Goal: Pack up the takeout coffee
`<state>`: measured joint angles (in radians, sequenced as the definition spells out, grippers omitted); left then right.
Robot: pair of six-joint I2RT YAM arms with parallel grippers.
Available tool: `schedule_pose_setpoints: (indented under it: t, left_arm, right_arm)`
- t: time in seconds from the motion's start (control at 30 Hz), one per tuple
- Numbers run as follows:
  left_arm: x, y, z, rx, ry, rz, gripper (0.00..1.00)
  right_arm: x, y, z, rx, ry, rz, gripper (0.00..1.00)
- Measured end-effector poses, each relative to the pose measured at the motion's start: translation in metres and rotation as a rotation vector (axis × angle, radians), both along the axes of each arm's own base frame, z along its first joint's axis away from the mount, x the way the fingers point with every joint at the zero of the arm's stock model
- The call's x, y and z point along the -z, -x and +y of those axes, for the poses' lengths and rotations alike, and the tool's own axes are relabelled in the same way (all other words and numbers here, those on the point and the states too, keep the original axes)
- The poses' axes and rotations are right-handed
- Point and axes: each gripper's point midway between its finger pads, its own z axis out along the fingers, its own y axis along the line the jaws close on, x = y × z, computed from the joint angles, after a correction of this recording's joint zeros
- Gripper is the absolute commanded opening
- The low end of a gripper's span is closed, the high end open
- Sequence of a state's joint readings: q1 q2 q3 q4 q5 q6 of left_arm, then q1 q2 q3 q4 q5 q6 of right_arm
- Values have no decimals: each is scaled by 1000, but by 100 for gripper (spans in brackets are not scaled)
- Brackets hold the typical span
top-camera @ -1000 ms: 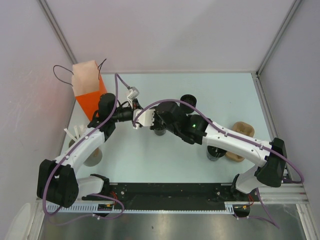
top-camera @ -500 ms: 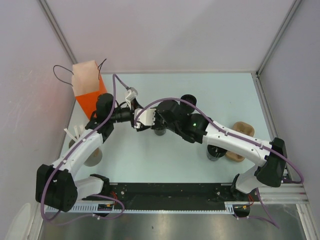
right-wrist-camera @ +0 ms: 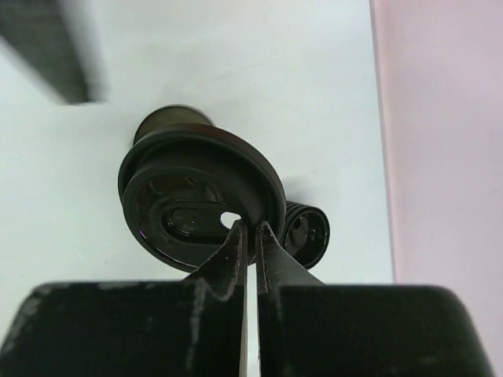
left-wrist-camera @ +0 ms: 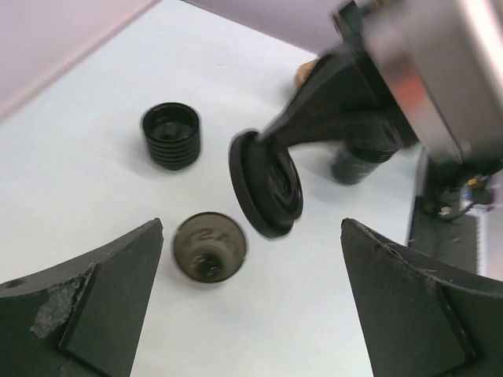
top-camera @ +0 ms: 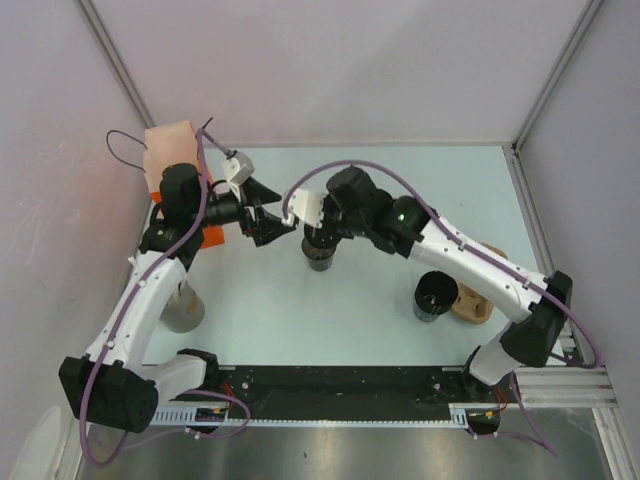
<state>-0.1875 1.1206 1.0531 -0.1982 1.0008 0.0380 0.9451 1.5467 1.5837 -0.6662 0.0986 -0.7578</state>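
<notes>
The takeout coffee stands in two parts. Its small cup (top-camera: 320, 259) (left-wrist-camera: 209, 248) sits uncovered on the table. Its round black lid (right-wrist-camera: 196, 196) (left-wrist-camera: 266, 185) hangs tilted well above the cup. My right gripper (right-wrist-camera: 252, 229) (top-camera: 316, 238) is shut on the lid's rim. My left gripper (left-wrist-camera: 252, 224) (top-camera: 274, 211) stands wide open to the left of the lid, with nothing between its fingers. The orange paper bag (top-camera: 172, 172) stands at the far left, behind the left arm.
A ribbed black stack (left-wrist-camera: 171, 135) (right-wrist-camera: 307, 231) sits beyond the cup. A wider black cup (top-camera: 435, 295) stands at the right, next to a brown cup carrier (top-camera: 482, 300). A grey cup (top-camera: 186, 310) stands near the left arm.
My left gripper has opened wide and drawn back to the left, away from the right gripper. The right gripper has kept hold of the lid and moved it only a little.
</notes>
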Motion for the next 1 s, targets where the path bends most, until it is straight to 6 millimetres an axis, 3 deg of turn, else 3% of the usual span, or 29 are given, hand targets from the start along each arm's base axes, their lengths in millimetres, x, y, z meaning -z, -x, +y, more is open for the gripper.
schedule_pose_setpoints:
  t: [0.17, 0.27, 0.43, 0.63, 0.73, 0.87, 1.0]
  left_arm:
    - [-5, -2, 14, -50, -79, -111, 100]
    - [8, 0, 23, -91, -119, -154, 100]
    - [35, 9, 35, -144, -162, -198, 100]
    - [49, 16, 43, -167, -193, -308, 100]
    - [53, 17, 46, -170, -219, -345, 100]
    - [56, 20, 49, -161, -255, -378, 100]
    - [61, 24, 50, -140, -279, -384, 100]
  right_arm:
    - [-19, -39, -5, 62, -50, 122, 0]
    - [-11, -58, -7, 95, -46, 221, 0]
    - [20, -79, -5, 122, -19, 402, 2]
    - [73, -69, -7, 146, 73, 592, 2]
    - [90, -63, -3, 141, 100, 649, 2]
    - [94, -58, 5, 129, 90, 688, 2]
    - [86, -56, 14, 103, 56, 693, 3]
